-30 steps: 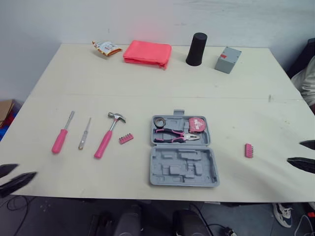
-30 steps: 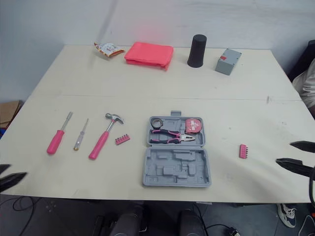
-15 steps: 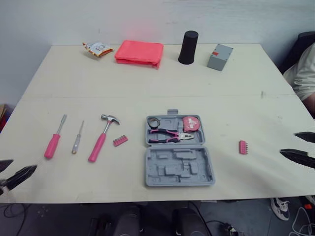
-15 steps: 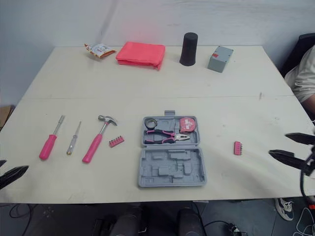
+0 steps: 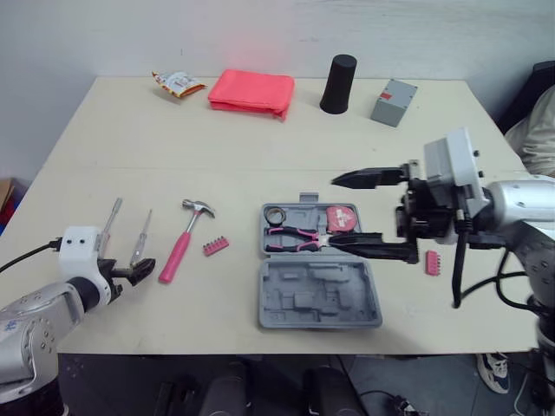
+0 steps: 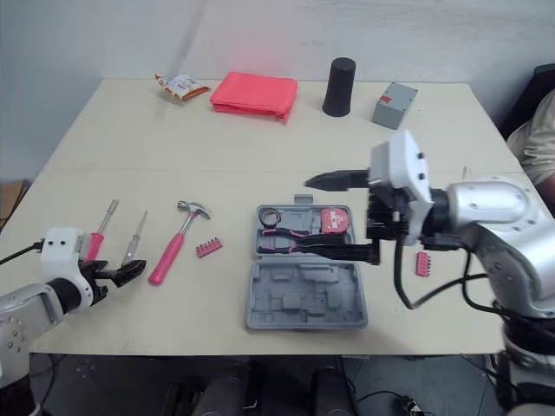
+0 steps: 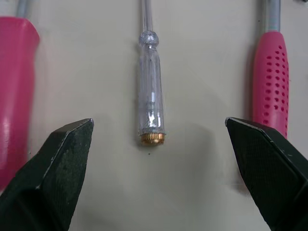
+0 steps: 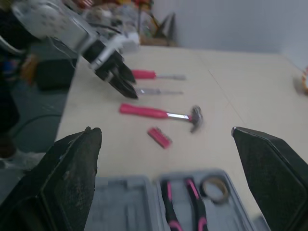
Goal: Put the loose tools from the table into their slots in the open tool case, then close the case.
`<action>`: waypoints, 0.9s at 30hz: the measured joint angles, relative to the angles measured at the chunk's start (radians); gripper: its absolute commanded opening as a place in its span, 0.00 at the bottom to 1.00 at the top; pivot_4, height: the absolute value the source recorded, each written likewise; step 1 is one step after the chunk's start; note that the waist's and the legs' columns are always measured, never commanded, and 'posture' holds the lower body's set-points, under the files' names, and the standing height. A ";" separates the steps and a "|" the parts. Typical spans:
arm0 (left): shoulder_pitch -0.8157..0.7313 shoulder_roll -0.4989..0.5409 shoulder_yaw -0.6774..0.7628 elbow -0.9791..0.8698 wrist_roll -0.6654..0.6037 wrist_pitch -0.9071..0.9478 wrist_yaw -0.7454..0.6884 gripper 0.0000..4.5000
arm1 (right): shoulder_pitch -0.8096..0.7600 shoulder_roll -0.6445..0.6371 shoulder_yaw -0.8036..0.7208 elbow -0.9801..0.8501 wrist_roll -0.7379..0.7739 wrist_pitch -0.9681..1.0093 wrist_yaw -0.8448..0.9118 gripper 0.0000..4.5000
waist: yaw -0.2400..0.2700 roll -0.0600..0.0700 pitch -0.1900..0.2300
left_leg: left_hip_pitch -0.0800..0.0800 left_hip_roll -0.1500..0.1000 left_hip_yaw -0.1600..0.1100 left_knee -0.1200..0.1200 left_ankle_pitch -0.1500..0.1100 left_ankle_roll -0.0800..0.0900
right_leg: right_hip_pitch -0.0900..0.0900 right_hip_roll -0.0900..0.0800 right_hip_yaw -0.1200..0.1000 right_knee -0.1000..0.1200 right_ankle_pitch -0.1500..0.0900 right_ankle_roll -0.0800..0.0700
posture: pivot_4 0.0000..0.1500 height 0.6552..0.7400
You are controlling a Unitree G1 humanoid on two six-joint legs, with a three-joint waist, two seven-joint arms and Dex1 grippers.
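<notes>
Toward the lower left of the left eye view, the left gripper (image 5: 139, 271) sits just short of the butt end of the clear-handled screwdriver (image 7: 150, 103). Its two fingers are spread wide and hold nothing. That screwdriver lies flat on the table (image 5: 260, 147), between the pink screwdriver (image 7: 17, 91) and the hammer (image 5: 182, 247) and close to both.

It looks light and stiff, and its smooth round plastic handle will likely be slippery and apt to roll. The best hold is probably across the middle of the handle, not on the thin shaft or the brass cap. With neighbours so close, the fingers need to come down cleanly on either side of it.

At centre right, the right gripper (image 5: 334, 212) hovers over the open tool case (image 5: 319, 295), fingers far apart and empty. It seems clear of the case, though that is hard to judge. One bit holder (image 5: 216, 246) lies left of the case and another bit holder (image 5: 433, 263) lies to its right.
</notes>
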 measured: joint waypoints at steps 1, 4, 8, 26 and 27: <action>-0.003 0.011 -0.015 0.023 0.004 -0.020 -0.001 0.99 | -0.013 0.007 0.005 0.017 0.001 0.001 0.002 1.00 | 0.001 -0.001 0.000 | 0.000 0.000 0.000 0.000 0.000 0.000 | 0.000 0.000 0.000 0.000 0.000 0.000 | 1.00 0.95; -0.004 0.040 -0.056 0.056 0.022 -0.071 -0.007 0.99 | -0.027 0.021 0.005 0.054 0.023 0.018 0.007 1.00 | 0.005 -0.001 -0.001 | 0.000 0.000 0.000 0.000 0.000 0.001 | 0.000 0.000 0.000 0.000 0.000 0.000 | 1.00 0.95; -0.002 0.048 -0.108 0.080 0.047 -0.145 -0.007 0.80 | -0.027 0.036 0.005 0.065 0.057 0.042 0.008 1.00 | 0.013 -0.001 -0.001 | 0.000 0.001 -0.001 -0.001 -0.004 0.001 | 0.000 0.000 0.000 0.000 0.000 0.000 | 1.00 0.95; -0.091 0.334 -0.090 -0.008 -0.092 -0.132 -0.249 0.01 | 0.057 -0.087 -0.064 0.044 0.179 0.150 0.024 1.00 | 0.015 -0.003 0.000 | -0.003 0.000 -0.001 -0.001 -0.005 -0.001 | -0.002 -0.003 0.000 -0.003 0.000 -0.001 | 1.00 0.95; -0.124 0.365 -0.118 -0.027 -0.110 -0.141 -0.289 0.01 | 0.078 -0.105 -0.077 0.044 0.180 0.153 0.030 1.00 | 0.016 -0.003 0.000 | -0.003 0.000 -0.001 -0.001 -0.005 -0.001 | -0.002 -0.003 0.000 -0.004 0.000 -0.001 | 1.00 0.95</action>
